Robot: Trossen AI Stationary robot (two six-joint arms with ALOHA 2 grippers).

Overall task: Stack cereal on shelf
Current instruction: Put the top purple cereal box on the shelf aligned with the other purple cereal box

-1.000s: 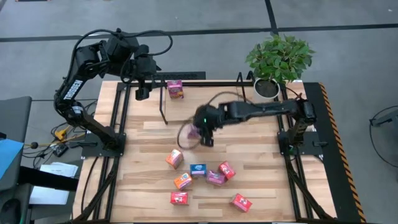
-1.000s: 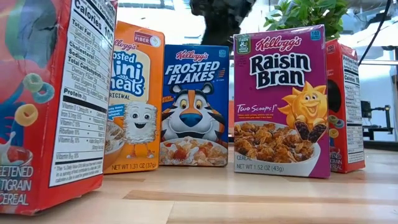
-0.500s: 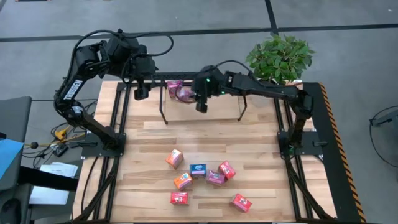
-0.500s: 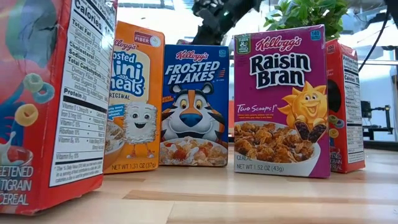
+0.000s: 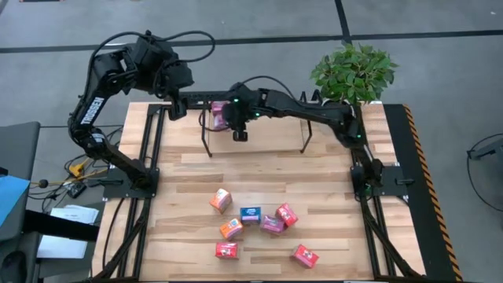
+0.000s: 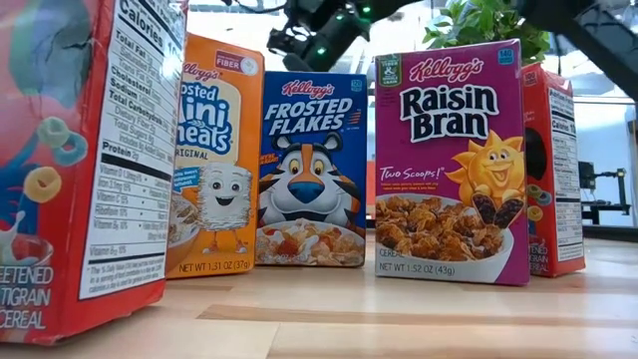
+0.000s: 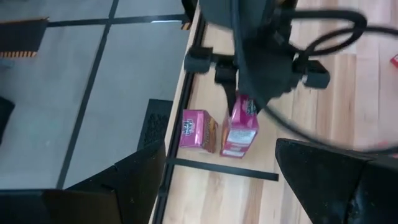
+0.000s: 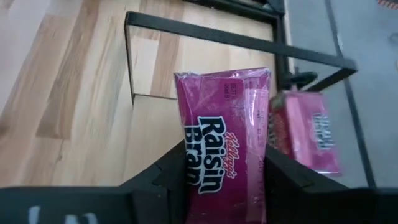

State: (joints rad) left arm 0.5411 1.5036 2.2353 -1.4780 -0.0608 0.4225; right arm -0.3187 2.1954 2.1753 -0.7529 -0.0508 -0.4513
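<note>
The right gripper (image 8: 225, 180) reaches across the far side of the table (image 5: 259, 173), its two dark fingers (image 8: 163, 177) clenched on either side of a magenta Raisin Bran carton (image 8: 225, 134) held above the shelf (image 5: 255, 106), the black rod rack along the table's far edge. Just beside the held carton, toward the table's far edge, a second magenta carton (image 7: 198, 130) already stands on the shelf; the left wrist view shows the two close together, though whether they touch cannot be told. The left gripper (image 5: 178, 106) hovers near the shelf's left end, its fingers (image 7: 323, 180) spread wide and holding nothing. Nearer the front of the table lie the loose cartons (seven can be counted from above): an orange one (image 5: 220, 200), a blue Frosted Flakes box (image 5: 251, 215), a red one (image 5: 286, 214), a magenta one (image 5: 273, 225), another orange (image 5: 230, 229) and two red ones (image 5: 226, 250) (image 5: 304, 255). A potted plant (image 5: 352, 75) stands at the table's far right corner.
</note>
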